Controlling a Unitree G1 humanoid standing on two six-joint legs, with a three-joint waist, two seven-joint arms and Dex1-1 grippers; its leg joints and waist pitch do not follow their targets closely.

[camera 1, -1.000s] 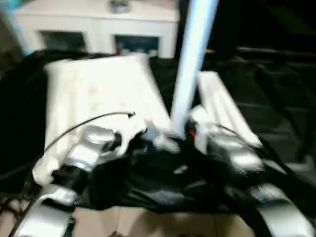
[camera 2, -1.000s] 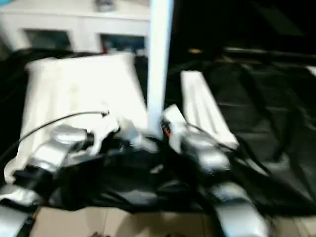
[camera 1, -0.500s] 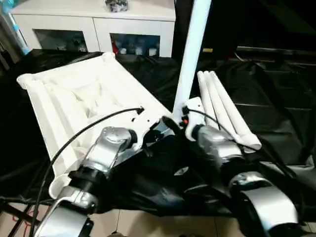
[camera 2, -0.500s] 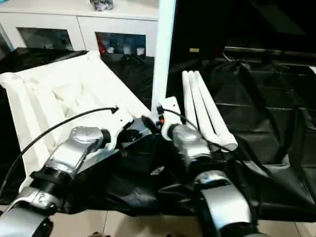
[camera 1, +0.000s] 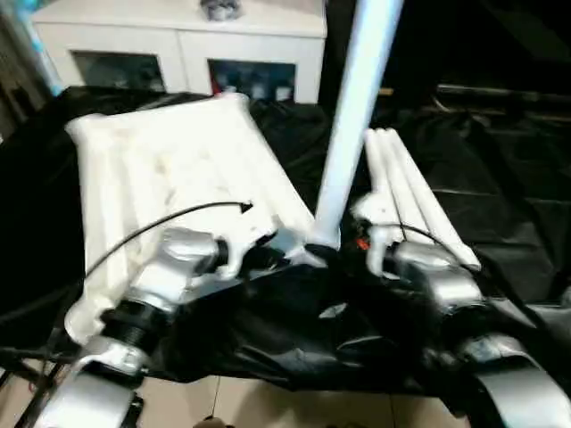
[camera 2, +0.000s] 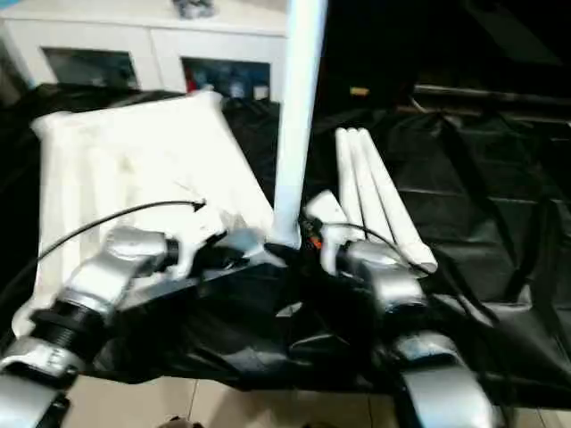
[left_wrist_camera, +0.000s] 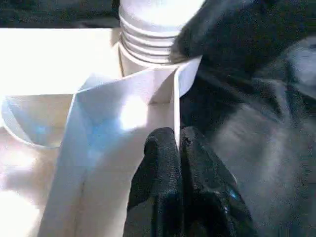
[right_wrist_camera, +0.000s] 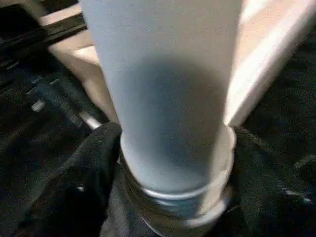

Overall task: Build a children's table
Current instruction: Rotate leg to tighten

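Observation:
The white tabletop (camera 1: 169,169) lies underside up on a black-covered surface. One white leg (camera 1: 352,116) stands upright in its near right corner socket (left_wrist_camera: 148,59), and its threaded end (left_wrist_camera: 153,29) sits at the socket's mouth. My left gripper (left_wrist_camera: 177,143) is shut on a thin white wall of the tabletop right beside that socket, and it also shows from above (camera 1: 268,257). My right gripper (right_wrist_camera: 173,168) is shut around the leg's base, with black fingers (right_wrist_camera: 94,168) on either side. Three more legs (camera 1: 410,192) lie side by side to the right.
A white cabinet with glass doors (camera 1: 178,45) stands behind the tabletop. Crumpled black sheeting (camera 1: 500,160) covers the surface, and pale floor tiles (camera 1: 268,406) show at its near edge. A black cable (camera 1: 161,227) arcs over my left forearm.
The cabinet has barely shifted in view, so the camera hardly moved. Both grippers keep their holds at the corner and the leg stays upright.

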